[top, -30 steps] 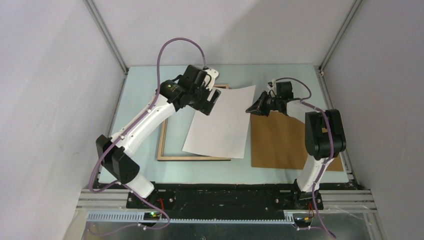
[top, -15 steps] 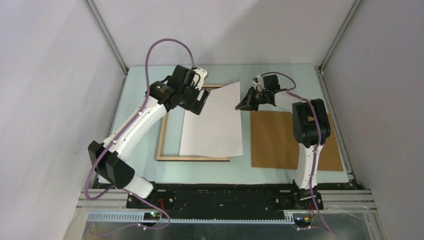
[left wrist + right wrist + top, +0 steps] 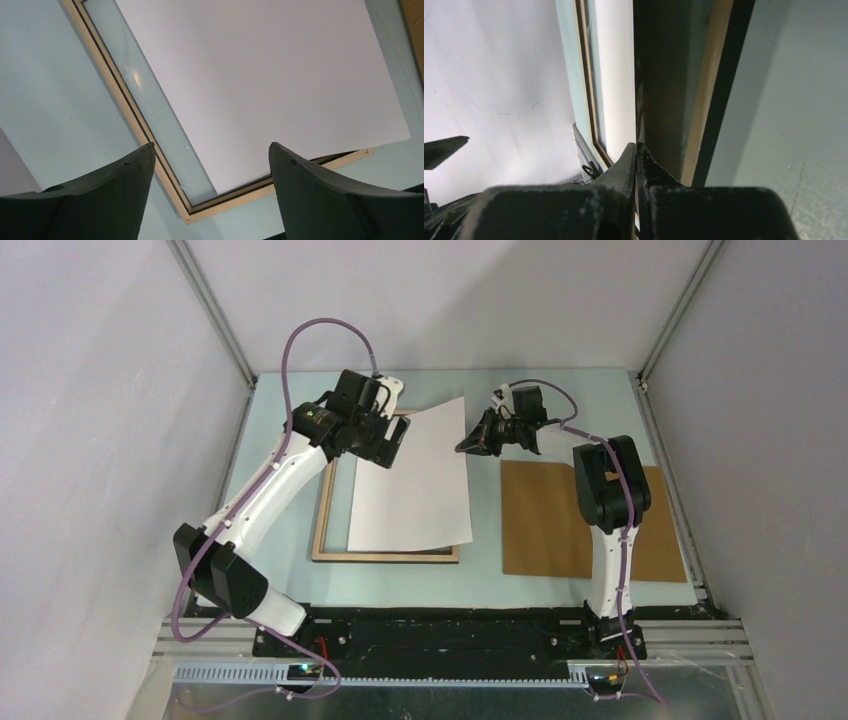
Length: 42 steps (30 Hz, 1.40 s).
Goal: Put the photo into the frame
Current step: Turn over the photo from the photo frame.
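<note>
White back up, the photo [image 3: 412, 485] is laid slightly askew over the frame [image 3: 323, 515]. The frame is set light-wood side up on the pale blue-green table [image 3: 280, 440]. The print's near edge is seen just inside the frame's near rail. Its right edge is lapped over the right rail, so the sheet is not seated flat in the recess.

The far right corner is lifted off the frame. The right edge is pinched by the right gripper [image 3: 466, 447], its fingers pressed tight together on the sheet's edge. In the right wrist view the photo [image 3: 616, 75] is seen edge-on, running straight out from the clamped tips. The white back is on one side, the dark printed face on the other, and wooden frame rails are visible past both.

The left gripper [image 3: 388, 445] is held above the photo's far left corner. Its fingers are spread wide and nothing is gripped between them. In the left wrist view the photo [image 3: 260, 75] and a strip of clear pane [image 3: 150, 115] are seen below those open fingers. The pane strip is left bare between the print's edge and the wooden rail [image 3: 125, 107].

A brown backing board [image 3: 560, 525] is laid flat on the table to the right, apart from the frame, beside the right arm.
</note>
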Available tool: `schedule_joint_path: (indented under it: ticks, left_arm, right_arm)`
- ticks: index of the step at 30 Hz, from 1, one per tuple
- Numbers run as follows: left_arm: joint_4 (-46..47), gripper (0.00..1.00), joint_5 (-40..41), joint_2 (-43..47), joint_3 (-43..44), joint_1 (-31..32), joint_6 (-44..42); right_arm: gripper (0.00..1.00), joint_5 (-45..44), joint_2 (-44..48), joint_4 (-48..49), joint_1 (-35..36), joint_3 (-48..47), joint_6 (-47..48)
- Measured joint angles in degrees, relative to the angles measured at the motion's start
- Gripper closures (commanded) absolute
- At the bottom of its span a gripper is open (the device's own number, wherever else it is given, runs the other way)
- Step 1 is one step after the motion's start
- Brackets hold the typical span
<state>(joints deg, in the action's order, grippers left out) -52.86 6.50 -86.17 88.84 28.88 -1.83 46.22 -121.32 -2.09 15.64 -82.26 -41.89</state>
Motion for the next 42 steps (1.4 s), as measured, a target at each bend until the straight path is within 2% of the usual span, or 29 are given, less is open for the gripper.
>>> schedule_joint_path:
  ticks: [27, 42]
  left_arm:
    - [0.00, 0.12, 0.39, 0.02, -0.02, -0.81, -0.17]
    - [0.24, 0.12, 0.87, 0.74, -1.20, -1.22, -0.17]
  right_arm:
    - [1.00, -5.05, -1.27, 17.59, 4.96, 4.50, -8.07]
    - [1.00, -8.35, -2.19, 18.43, 5.57, 5.75, -9.09]
